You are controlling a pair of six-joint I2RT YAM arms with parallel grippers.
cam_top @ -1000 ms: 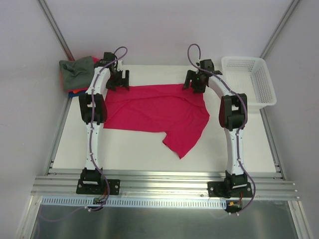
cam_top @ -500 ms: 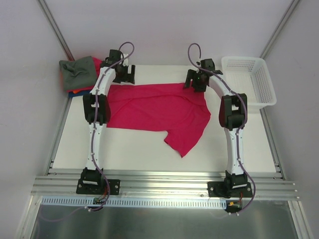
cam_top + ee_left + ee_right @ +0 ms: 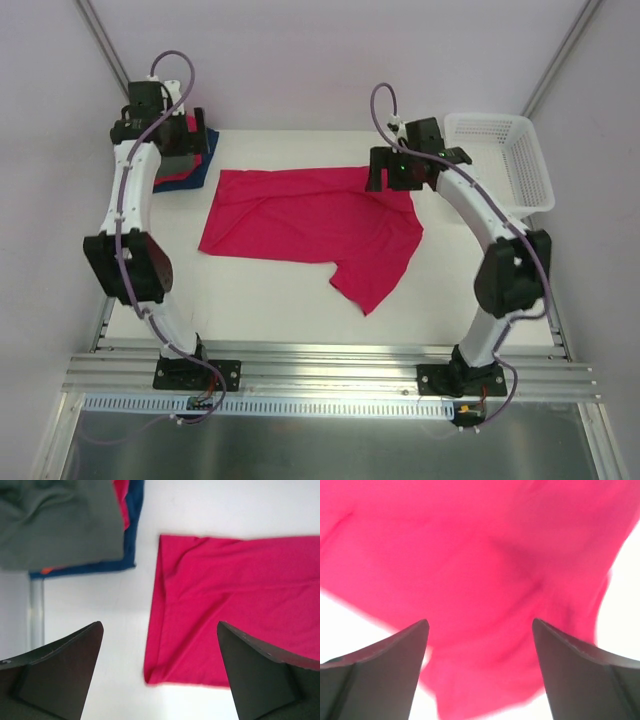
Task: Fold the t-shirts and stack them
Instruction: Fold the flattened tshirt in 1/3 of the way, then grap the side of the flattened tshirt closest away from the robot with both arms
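Note:
The crimson-red t-shirt (image 3: pixel 310 225) lies spread on the white table, with one sleeve pointing toward the near edge. In the left wrist view its left edge (image 3: pixel 235 605) shows beside the folded stack: a grey-green shirt (image 3: pixel 55 520) on top of a dark blue one (image 3: pixel 132 530). My left gripper (image 3: pixel 185 140) is open and empty, raised over the stack at the far left (image 3: pixel 159 625). My right gripper (image 3: pixel 390 175) is open and empty, above the red shirt's far right corner (image 3: pixel 480 622). Red cloth (image 3: pixel 470 555) fills the right wrist view.
A white lattice basket (image 3: pixel 500 160) stands at the far right of the table. Metal frame rails run along the left side (image 3: pixel 110 290) and the near edge. The stack (image 3: pixel 200 165) sits at the table's far left corner.
My left arm has lifted and swung left, off the red shirt's far left corner to over the stack. My right gripper has risen well up. The shirt's far edge now lies flat.

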